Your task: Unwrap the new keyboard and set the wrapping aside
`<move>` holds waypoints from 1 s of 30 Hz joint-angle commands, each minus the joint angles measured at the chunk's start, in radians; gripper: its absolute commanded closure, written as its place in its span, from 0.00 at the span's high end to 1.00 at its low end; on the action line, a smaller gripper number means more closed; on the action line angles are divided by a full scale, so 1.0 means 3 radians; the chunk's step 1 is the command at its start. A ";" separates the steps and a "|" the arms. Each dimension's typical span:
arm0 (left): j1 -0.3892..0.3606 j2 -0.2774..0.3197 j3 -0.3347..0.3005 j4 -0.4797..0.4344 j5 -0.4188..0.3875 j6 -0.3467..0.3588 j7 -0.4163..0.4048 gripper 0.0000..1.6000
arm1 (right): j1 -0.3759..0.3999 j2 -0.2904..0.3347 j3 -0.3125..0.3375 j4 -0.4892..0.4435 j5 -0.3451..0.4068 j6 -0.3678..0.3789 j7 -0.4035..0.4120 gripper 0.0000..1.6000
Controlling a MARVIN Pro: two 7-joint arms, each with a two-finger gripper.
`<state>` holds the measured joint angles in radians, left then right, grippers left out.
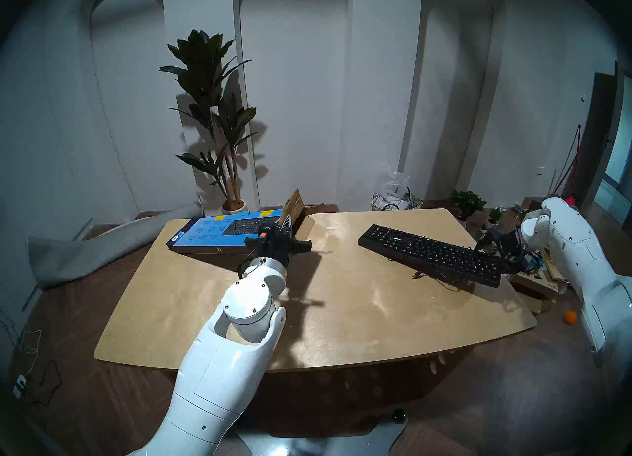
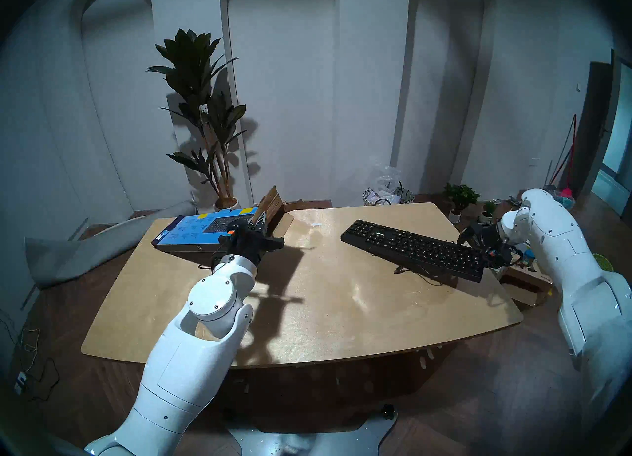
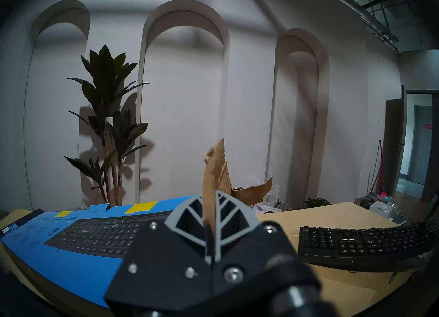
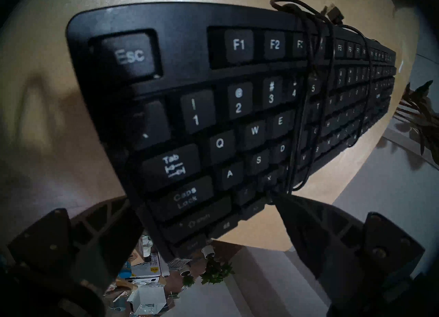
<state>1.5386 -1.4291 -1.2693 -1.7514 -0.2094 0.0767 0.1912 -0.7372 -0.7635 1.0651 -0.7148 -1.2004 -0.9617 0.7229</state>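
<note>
The black keyboard [image 1: 427, 255] [image 3: 356, 242] lies slanted across the right of the wooden table [image 1: 342, 325], its thin cable [image 4: 306, 95] looped over the keys. Its Esc end [image 4: 213, 119] is raised and sits between the wide-spread fingers of my right gripper [image 1: 494, 257] [image 4: 203, 203], one finger under it and one above. The blue box [image 1: 212, 236] [image 3: 71, 250] with the printed keyboard picture lies at the table's back left. My left gripper [image 1: 285, 223] [image 3: 210, 214] is shut on its upright brown flap [image 1: 294, 204] [image 3: 215, 174].
A tall potted plant [image 1: 208, 103] stands behind the box. A basket with plastic [image 1: 393, 199] and small plants [image 1: 466, 202] sit behind the table. A grey roll [image 1: 102, 246] lies on the floor at left; cardboard clutter [image 1: 533, 284] and an orange ball [image 1: 570, 317] at right.
</note>
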 commanded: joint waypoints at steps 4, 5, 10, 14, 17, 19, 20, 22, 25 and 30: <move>-0.0092 0.0009 -0.0106 -0.0032 -0.0087 0.0004 -0.0041 0.00 | 0.0044 -0.0214 -0.0041 0.0269 0.0203 0.0006 0.0382 1.00; -0.0094 0.0008 -0.0114 -0.0028 -0.0099 0.0006 -0.0049 0.00 | 0.0051 -0.0229 -0.0041 0.0312 0.0232 0.0006 0.0434 1.00; -0.0106 0.0002 -0.0126 -0.0013 -0.0148 0.0015 -0.0091 0.00 | 0.0082 -0.0261 -0.0012 0.0474 0.0365 0.0006 0.0628 1.00; -0.0117 -0.0010 -0.0111 -0.0017 -0.0186 0.0022 -0.0135 0.00 | 0.0176 -0.0275 0.0041 0.0584 0.0478 0.0006 0.0735 1.00; -0.0131 -0.0018 -0.0100 -0.0036 -0.0207 0.0022 -0.0160 0.00 | 0.0337 -0.0238 0.0105 0.0607 0.0529 0.0006 0.0724 1.00; -0.0136 -0.0021 -0.0096 -0.0044 -0.0215 0.0021 -0.0172 0.00 | 0.0404 -0.0210 0.0129 0.0614 0.0542 0.0006 0.0719 1.00; -0.0139 -0.0026 -0.0088 -0.0053 -0.0226 0.0020 -0.0184 0.00 | 0.0505 -0.0139 0.0157 0.0610 0.0542 0.0006 0.0712 1.00; -0.0141 -0.0026 -0.0085 -0.0054 -0.0234 0.0020 -0.0193 0.00 | 0.0539 -0.0116 0.0170 0.0624 0.0549 0.0006 0.0713 1.00; -0.0137 -0.0027 -0.0069 -0.0056 -0.0251 0.0022 -0.0213 0.00 | 0.0611 -0.0033 0.0196 0.0667 0.0559 0.0006 0.0718 1.00; -0.0139 -0.0023 -0.0034 -0.0059 -0.0286 0.0026 -0.0250 0.00 | 0.0620 0.0062 0.0212 0.0812 0.0600 0.0006 0.0774 1.00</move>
<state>1.5232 -1.4340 -1.2843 -1.7411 -0.2944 0.0869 0.1291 -0.6072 -0.7961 1.1170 -0.4944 -1.0362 -0.9612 0.8682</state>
